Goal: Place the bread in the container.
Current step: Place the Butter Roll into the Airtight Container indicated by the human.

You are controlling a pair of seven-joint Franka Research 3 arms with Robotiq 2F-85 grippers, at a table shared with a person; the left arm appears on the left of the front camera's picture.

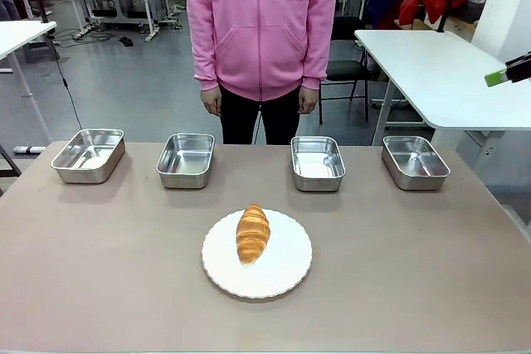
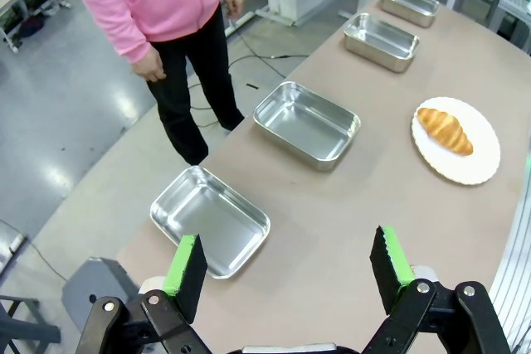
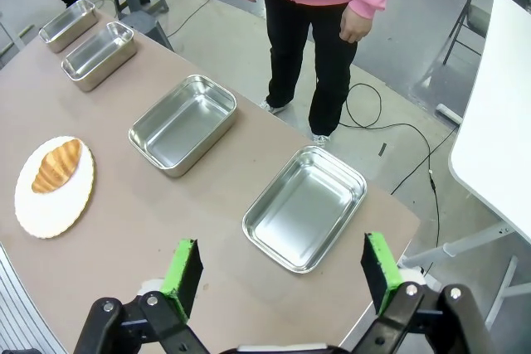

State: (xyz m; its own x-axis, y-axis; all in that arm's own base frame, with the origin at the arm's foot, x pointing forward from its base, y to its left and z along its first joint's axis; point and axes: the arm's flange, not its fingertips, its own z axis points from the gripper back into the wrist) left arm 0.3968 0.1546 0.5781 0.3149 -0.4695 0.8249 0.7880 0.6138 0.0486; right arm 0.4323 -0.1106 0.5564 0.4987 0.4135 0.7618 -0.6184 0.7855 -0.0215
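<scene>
Golden-brown, ridged croissant-shaped bread (image 1: 253, 234) lies on a round white scallop-edged plate (image 1: 286, 278), near a row of four shallow rectangular stainless-steel pans (image 1: 184, 178). Left gripper (image 2: 286, 253) and right gripper (image 3: 282, 254) both gape wide, holding nothing. A green-tipped finger (image 1: 496, 79) at the front view's right edge is probably the right gripper's.

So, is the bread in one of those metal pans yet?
Not in: the bread lies on the round white plate, in front of the four pans, which all look empty.
</scene>
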